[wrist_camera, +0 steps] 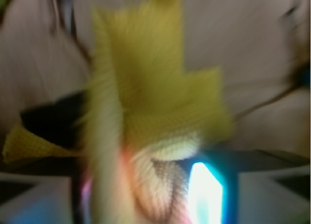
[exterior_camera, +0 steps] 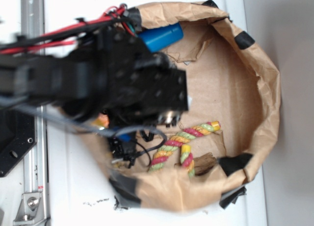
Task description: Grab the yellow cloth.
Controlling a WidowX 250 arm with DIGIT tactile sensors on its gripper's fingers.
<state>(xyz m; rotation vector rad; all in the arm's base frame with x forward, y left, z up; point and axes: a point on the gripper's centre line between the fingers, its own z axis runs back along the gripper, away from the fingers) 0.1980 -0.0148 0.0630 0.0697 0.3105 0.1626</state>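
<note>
In the exterior view, one black robot arm point(exterior_camera: 117, 79) is reaching in from the left over a single round enclosure of crumpled brown paper point(exterior_camera: 255, 74), patched along its rim with several pieces of black tape point(exterior_camera: 244, 39). One blue bottle point(exterior_camera: 162, 37) is lying at the far side, partly under the arm. One twisted rope point(exterior_camera: 184, 140) of red, yellow and green strands is resting on the paper floor toward the near right, with one small brown chunk point(exterior_camera: 203, 162) just beside its lower end. Red and black cables point(exterior_camera: 73, 30) are running along the arm. The gripper itself is being hidden beneath the arm's bulk here, and only a sliver of yellow-orange is peeking out under the arm at its near left; whether that is the cloth cannot be told from this view.

The wrist view, which is heavily blurred, is showing what the exterior view is hiding: one yellow cloth point(wrist_camera: 160, 97), ragged-edged, is filling the middle of the frame directly in front of the camera, hanging up against the gripper point(wrist_camera: 160, 185), with the brown paper behind it. A second flap of the same cloth is sticking out at the left. The fingers are not showing clearly, so whether the gripper is clamping the cloth or spread apart cannot be told.
</note>
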